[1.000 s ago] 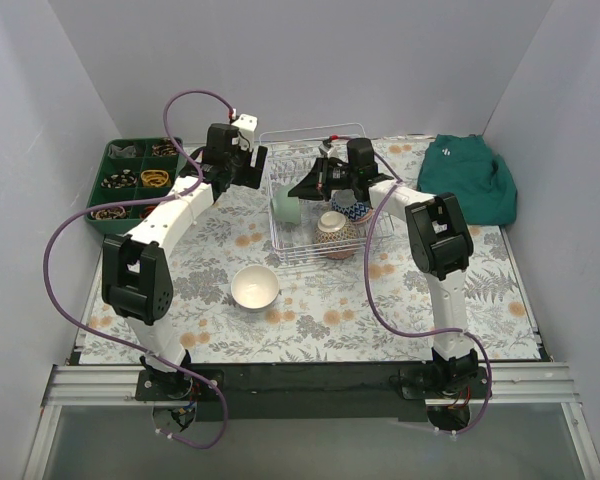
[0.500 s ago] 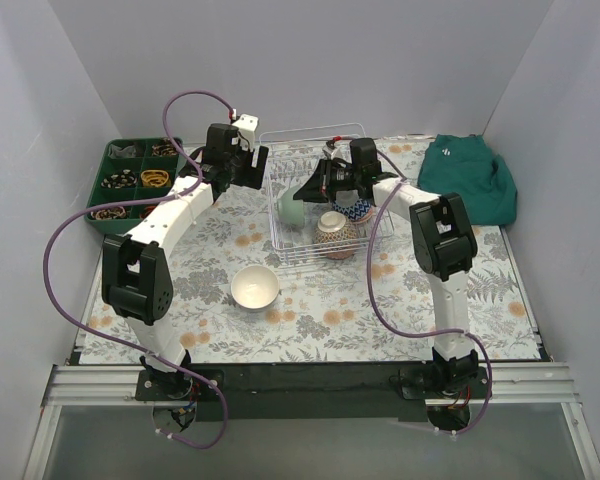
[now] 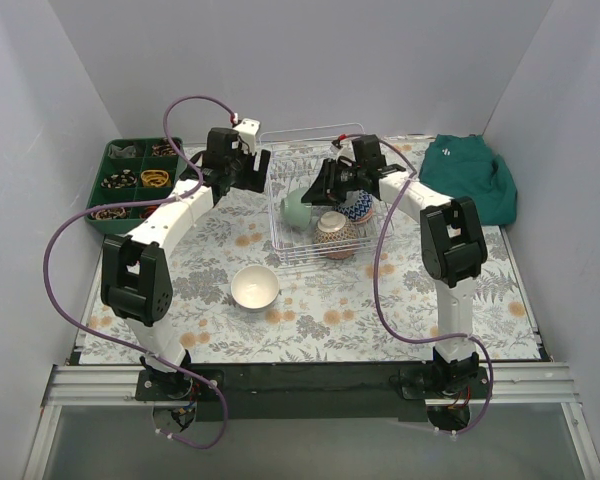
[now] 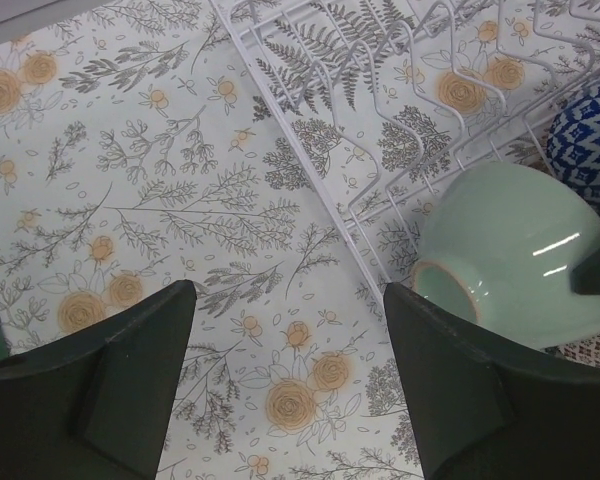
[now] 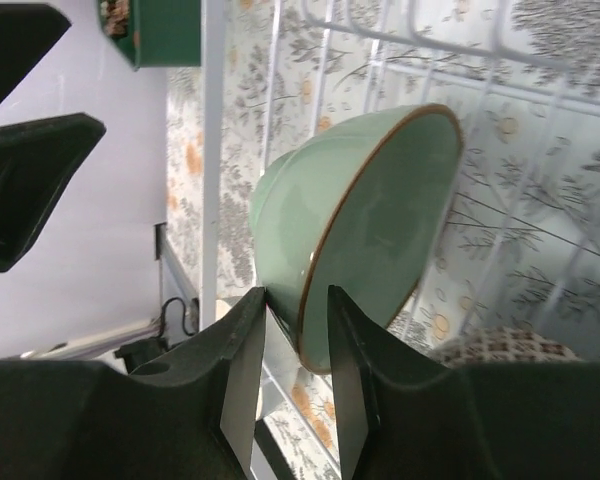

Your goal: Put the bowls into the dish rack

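The dish rack (image 3: 323, 146) is a white wire basket at the back centre. My right gripper (image 3: 316, 196) is opening around the rim of the mint green bowl (image 3: 296, 212), which is tilted on edge low in the rack's left side. In the right wrist view its fingers (image 5: 248, 350) stand apart around the bowl's wall (image 5: 360, 220). A brown patterned bowl (image 3: 334, 232) and a blue-white patterned bowl (image 3: 357, 207) sit in the rack. A plain white bowl (image 3: 254, 287) stands on the table. My left gripper (image 3: 252, 170) is open and empty just left of the rack (image 4: 380, 120), the mint bowl (image 4: 510, 260) beside it.
A green compartmented tray (image 3: 130, 180) with small items is at the back left. A green cloth (image 3: 470, 175) lies at the back right. The floral mat (image 3: 320, 320) covers the table. Grey walls enclose three sides.
My right arm has shifted and its wrist has turned, carrying the mint bowl slightly right and lower inside the rack. My left gripper has barely moved.
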Controlling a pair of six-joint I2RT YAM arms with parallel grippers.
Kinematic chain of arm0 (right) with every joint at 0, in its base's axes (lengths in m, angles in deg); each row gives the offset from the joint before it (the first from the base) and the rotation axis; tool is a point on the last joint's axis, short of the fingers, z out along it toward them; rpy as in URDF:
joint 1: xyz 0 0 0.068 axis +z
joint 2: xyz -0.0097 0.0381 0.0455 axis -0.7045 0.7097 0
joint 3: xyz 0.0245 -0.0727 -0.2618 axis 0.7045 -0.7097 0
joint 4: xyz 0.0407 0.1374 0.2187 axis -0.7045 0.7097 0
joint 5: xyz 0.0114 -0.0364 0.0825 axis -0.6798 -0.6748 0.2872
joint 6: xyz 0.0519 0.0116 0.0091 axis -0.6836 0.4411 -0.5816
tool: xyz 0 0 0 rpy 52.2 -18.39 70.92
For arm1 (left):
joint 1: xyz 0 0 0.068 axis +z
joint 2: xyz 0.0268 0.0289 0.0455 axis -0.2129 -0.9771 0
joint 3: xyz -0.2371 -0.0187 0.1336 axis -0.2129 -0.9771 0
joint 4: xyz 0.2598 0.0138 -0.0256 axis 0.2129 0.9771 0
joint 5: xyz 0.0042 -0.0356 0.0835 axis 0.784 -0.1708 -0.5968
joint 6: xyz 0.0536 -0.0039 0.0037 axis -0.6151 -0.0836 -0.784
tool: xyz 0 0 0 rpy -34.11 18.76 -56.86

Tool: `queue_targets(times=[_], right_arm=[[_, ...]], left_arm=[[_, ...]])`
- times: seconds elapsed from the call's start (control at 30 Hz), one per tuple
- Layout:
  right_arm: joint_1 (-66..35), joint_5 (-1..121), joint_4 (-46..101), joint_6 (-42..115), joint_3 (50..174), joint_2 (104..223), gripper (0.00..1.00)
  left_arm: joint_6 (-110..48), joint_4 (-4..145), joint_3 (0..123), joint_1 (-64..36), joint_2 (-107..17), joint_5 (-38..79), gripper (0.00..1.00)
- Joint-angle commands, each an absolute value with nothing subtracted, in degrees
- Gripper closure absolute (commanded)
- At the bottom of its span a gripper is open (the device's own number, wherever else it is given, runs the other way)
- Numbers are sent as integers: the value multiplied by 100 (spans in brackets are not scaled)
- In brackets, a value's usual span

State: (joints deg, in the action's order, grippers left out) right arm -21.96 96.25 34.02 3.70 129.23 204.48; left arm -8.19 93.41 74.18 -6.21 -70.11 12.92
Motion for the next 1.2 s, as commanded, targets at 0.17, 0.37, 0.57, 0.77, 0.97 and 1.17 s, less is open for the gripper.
queue_targets(times=[0.17,0.37,0.57,0.77,0.97,1.17], right_arm=[[-2194,7672,5278,1659,13735,20015,34],[-2168,7083,5648,1985,13833,19725,39],[-2132,7009,5825,2381,13754,19479,50],[-2045,7028,5658,2512,13718,19742,84],[-1930,6976,5622,2565,14052,20243,99],[-1878,6923,5666,2609,14035,20551,99]], left_arm=[[-663,9034,7259,-634,-6575,1588,24],[-567,8832,7093,-634,-6479,1658,24],[-558,8639,6899,-634,-6338,1623,24],[-487,8603,6759,-643,-6224,1641,24],[-680,8595,6522,-853,-5961,1360,24],[-830,8604,6284,-977,-5758,1307,24]])
